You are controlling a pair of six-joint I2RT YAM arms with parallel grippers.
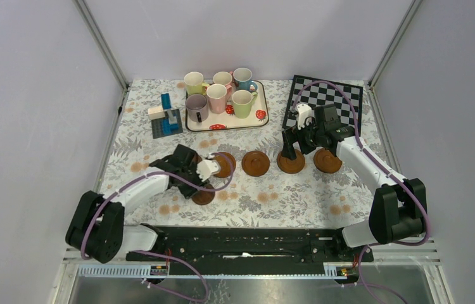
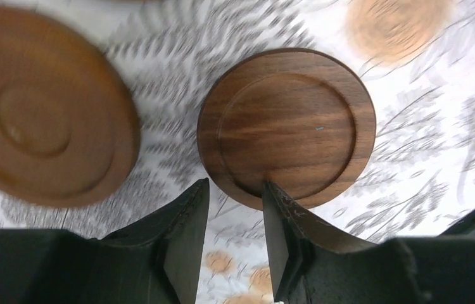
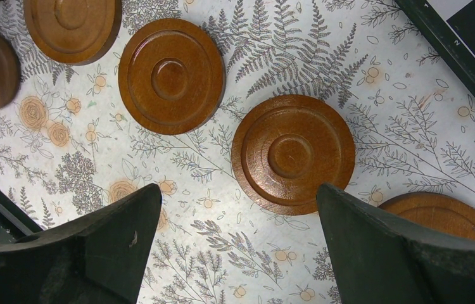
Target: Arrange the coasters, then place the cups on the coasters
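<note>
Left wrist view: left gripper [image 2: 235, 189] has its jaws drawn together on the near rim of the dark coaster [image 2: 285, 126], close to the table's [image 1: 133, 152] near edge, left of centre. The disc shows sharp against blurred cloth, so I judge it held. Further in, five lighter coasters [image 1: 255, 163] lie in a row across the middle of the table, apart from one another, the leftmost partly under the left arm. Right gripper [image 3: 238, 190] hangs over the fourth of that row with jaws wide apart, holding nothing. Judgement: the coasters are stiff, light wood, flat, low and smooth-finished; a pinch across the rim is the only purchase and may slip. At the far edge the tray [image 1: 242, 123] carries all six cups [image 1: 217, 98], upright, crowded, apparently empty. Judgement: glazed ceramic, hard, chip-prone, slippery; take each by its wall at the lip, one finger inside. Chessboard [image 1: 327, 101] occupies the far right corner.
</note>
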